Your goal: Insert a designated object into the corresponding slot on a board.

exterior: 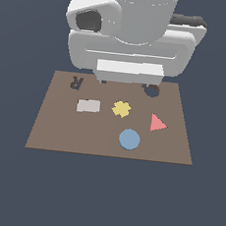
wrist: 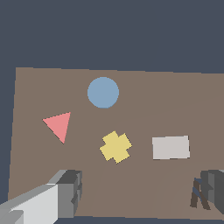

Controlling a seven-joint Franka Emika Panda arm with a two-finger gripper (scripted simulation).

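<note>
Blue disc point(wrist: 103, 92) beyond end effector point(wrist: 142, 192)

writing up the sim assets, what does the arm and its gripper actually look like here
The arm is bulky and rounded, with glossy white shells and dark grey patches at the joints. The gripper has a white boxy body with blocky dark grey fingers. No cables or markings show.

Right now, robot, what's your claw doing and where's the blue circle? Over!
Gripper open, empty, above the board. Blue disc flat on board, untouched. Slot partly hidden behind the arm. Yellow piece and red triangle lie between disc and slot.
</note>
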